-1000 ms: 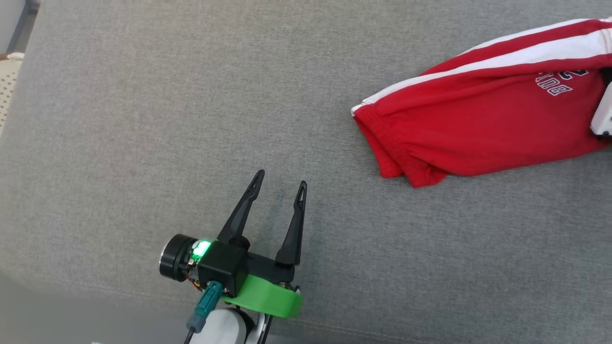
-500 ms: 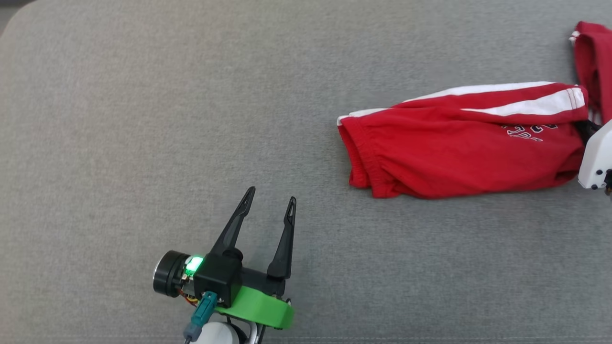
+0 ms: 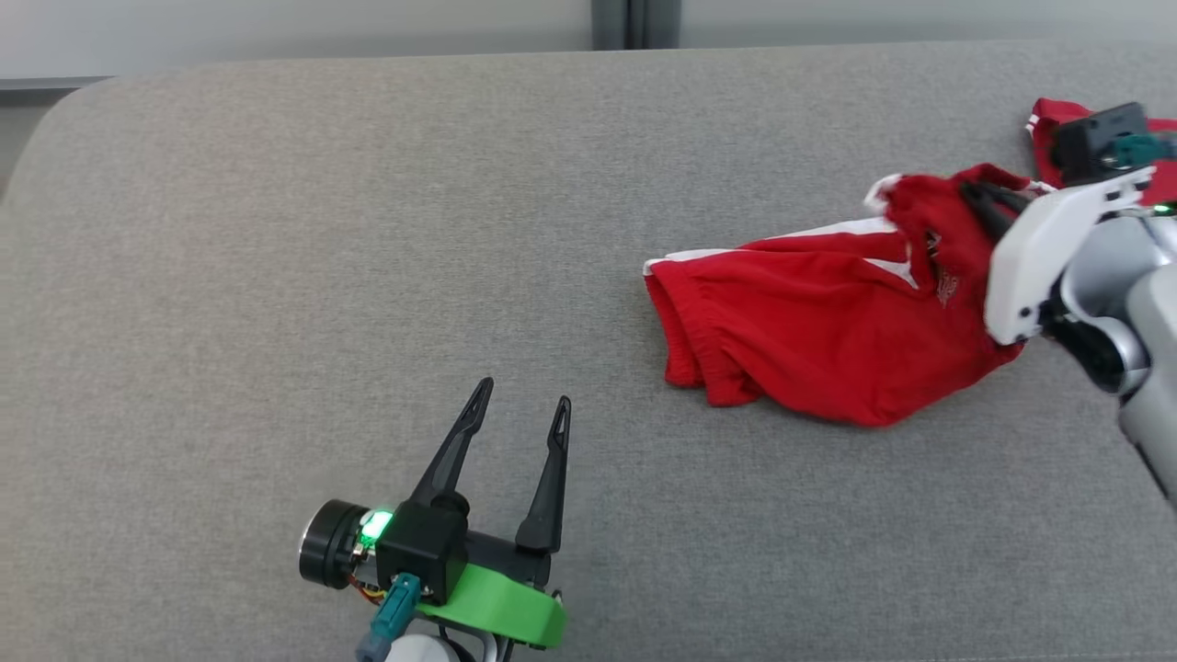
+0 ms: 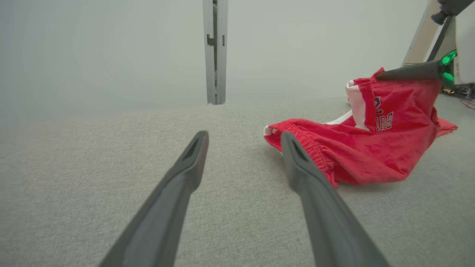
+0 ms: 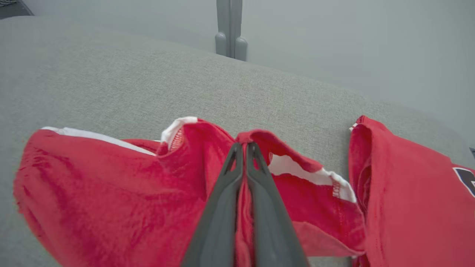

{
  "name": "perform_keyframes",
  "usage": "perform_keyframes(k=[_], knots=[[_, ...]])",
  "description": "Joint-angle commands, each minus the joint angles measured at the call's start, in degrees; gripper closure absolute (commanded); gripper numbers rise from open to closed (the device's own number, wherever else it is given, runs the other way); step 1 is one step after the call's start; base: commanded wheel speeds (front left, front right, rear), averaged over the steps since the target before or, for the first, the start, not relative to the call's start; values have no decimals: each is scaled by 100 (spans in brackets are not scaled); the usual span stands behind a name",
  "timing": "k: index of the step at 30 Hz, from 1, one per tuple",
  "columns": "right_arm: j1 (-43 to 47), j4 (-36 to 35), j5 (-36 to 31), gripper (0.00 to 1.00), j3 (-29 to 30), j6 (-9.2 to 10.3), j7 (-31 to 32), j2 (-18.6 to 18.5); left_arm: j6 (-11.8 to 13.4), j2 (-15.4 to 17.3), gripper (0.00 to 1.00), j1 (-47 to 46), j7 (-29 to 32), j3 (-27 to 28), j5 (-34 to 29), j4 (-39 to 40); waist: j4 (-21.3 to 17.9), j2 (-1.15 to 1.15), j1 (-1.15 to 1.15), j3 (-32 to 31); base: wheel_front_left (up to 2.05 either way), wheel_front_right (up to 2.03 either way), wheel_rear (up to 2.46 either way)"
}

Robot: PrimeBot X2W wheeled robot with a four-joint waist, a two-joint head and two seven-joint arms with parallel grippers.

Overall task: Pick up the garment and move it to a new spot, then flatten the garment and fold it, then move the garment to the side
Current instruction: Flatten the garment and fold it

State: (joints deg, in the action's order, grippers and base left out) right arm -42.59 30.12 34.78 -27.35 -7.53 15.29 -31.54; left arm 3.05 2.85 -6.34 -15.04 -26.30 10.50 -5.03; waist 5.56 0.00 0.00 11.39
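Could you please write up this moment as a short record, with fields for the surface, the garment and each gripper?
surface: grey upholstered cushion
garment: red with white stripes, one end lifted, the rest lying crumpled on the cushion
right gripper: shut on a fold of the garment
left gripper: open, empty, over bare cushion, apart from the garment

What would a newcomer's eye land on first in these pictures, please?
The red garment with white stripes lies bunched on the right of the grey cushion. The right gripper is shut on a raised fold of it; the left gripper hangs open at lower left.
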Motion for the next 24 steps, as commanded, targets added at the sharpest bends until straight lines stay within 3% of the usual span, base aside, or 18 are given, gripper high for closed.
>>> perform_keyframes(k=[1,9,18,19,20,24], knots=[[81,-142,-86,100,-40,10,71,94,34,11,0,114,-16,4,32,0,142,0,0,-92,0,0,0],[161,-572,-434,100,-254,10,501,662,44,11,0,119,-16,-43,122,-7,411,0,0,-112,0,0,0],[8,-352,-681,100,-654,10,808,1295,59,10,0,23,-16,-107,216,-34,557,0,0,-66,0,0,0],[-19,-313,-671,58,-734,10,841,1366,63,10,0,17,-16,-111,222,-38,562,0,0,-65,0,0,0],[-37,-301,-665,0,-814,10,842,1422,66,10,0,14,-16,-114,225,-42,564,0,0,-67,0,0,0],[-173,-378,-408,0,-1067,10,685,1717,71,10,0,33,-17,-108,237,-81,528,0,0,-120,0,0,0]])
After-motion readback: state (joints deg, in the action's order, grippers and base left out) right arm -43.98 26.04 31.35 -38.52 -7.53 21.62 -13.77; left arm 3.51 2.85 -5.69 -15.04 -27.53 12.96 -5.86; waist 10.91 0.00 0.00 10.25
